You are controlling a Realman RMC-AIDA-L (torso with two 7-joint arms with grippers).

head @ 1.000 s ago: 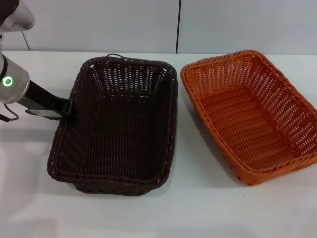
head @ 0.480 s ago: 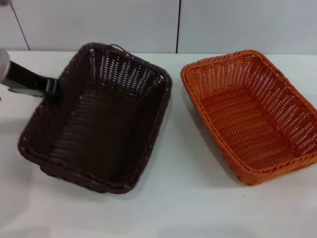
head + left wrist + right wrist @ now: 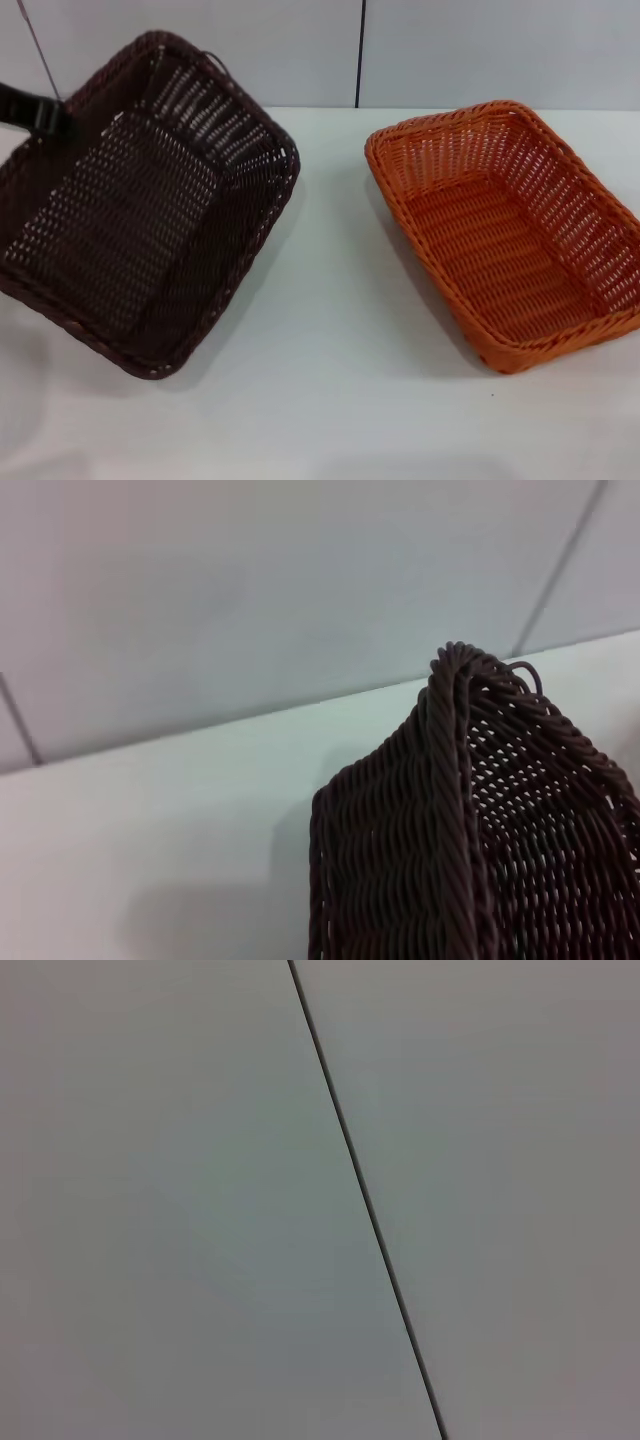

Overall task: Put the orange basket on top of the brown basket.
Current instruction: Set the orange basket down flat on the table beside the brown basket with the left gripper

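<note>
Orange basket (image 3: 510, 230) sits flat on table (image 3: 330, 400) at robot's right, long axis running near-to-far, well apart from brown basket (image 3: 130, 210), which hangs tilted at far left w/ left gripper (image 3: 45, 115) pinching its rim; right gripper not visible.

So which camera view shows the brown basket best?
The head view: it shows most of the brown basket, tilted, with the left tool at its rim, apart from the orange basket. The left wrist view shows only one corner and wall of it. The right wrist view shows none of it.
</note>
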